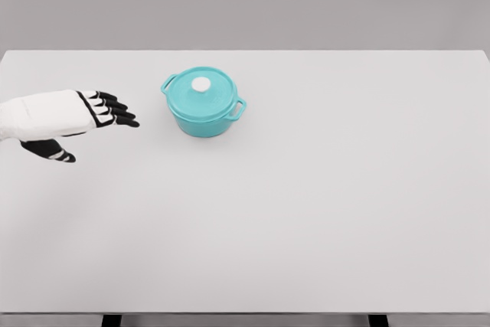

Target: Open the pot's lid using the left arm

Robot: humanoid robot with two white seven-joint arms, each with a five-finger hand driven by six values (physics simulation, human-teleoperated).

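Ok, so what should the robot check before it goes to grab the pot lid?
1. Lid sits on the pot: ok.
2. White knob on top is free to grab: ok.
3. Left robot hand is open and holds nothing: ok.
4. Table between robot hand and pot has nothing in the way: ok.
5. Robot hand is at the knob: not ok, it is off to the pot's left.
6. How tight the lid sits: cannot tell.

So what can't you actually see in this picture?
- Head view: inside of the pot, covered by its lid.
- Head view: most of the left arm, cut off by the picture's left edge; only the left hand and forearm show.
- Head view: the right arm, out of the picture.
- Head view: the table legs, cut off by the bottom edge.
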